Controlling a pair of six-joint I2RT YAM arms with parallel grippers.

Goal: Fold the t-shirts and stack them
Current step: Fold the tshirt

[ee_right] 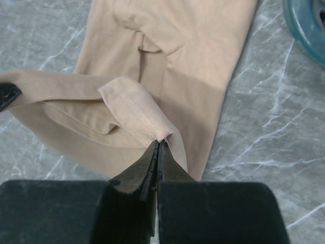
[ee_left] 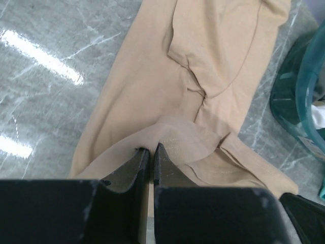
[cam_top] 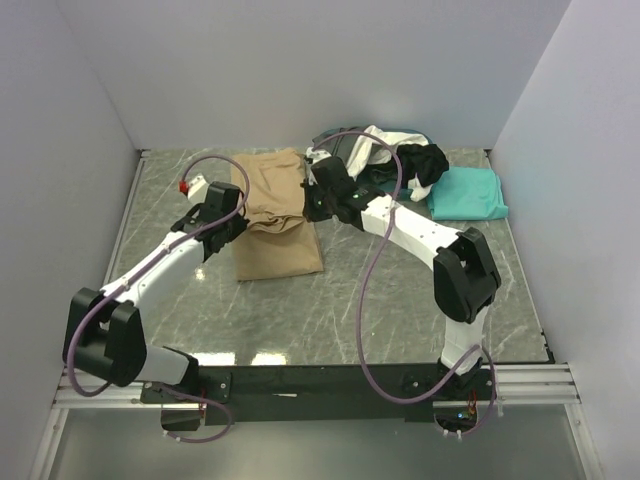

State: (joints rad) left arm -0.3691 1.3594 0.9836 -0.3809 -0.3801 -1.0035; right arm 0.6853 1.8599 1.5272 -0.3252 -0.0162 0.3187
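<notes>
A tan t-shirt (cam_top: 272, 215) lies lengthwise on the marble table, its near part folded over. My left gripper (cam_top: 240, 222) is shut on the shirt's left edge, and a fold of tan cloth (ee_left: 172, 137) bunches at the tips (ee_left: 151, 148). My right gripper (cam_top: 312, 206) is shut on the right edge, pinching a stitched hem corner (ee_right: 137, 112) at its tips (ee_right: 160, 143). A folded teal t-shirt (cam_top: 468, 193) lies at the back right. White (cam_top: 372, 143) and black (cam_top: 425, 165) t-shirts are heaped behind the right gripper.
A teal plastic basket (ee_left: 297, 96) stands just right of the tan shirt, its rim (ee_right: 304, 23) also in the right wrist view. White walls enclose the table on three sides. Bare marble (cam_top: 330, 310) lies in front of the shirt.
</notes>
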